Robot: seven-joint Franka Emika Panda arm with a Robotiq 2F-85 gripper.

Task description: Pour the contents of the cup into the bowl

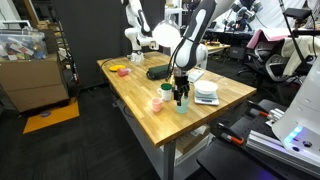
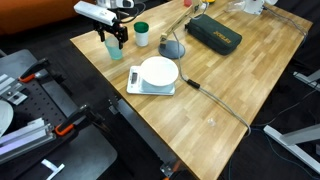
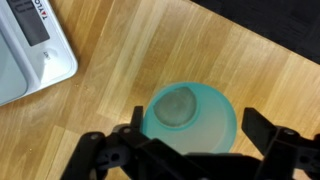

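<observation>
cup [image 3: 188, 112] upright, mouth up | long axis vertical | tool [image 3: 192, 135] overhead, jaws spread

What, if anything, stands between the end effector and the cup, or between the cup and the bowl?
Nothing visible does. The open end effector hangs directly over the cup, and only bare tabletop separates the cup from the bowl on its scale.

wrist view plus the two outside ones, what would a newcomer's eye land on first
The wrist view grabs attention first: the pale blue-green cup seen from straight above, with the open gripper over it, jaws standing apart on either side. Next comes the white bowl, sitting on a scale near the edge of the wooden table.
</observation>
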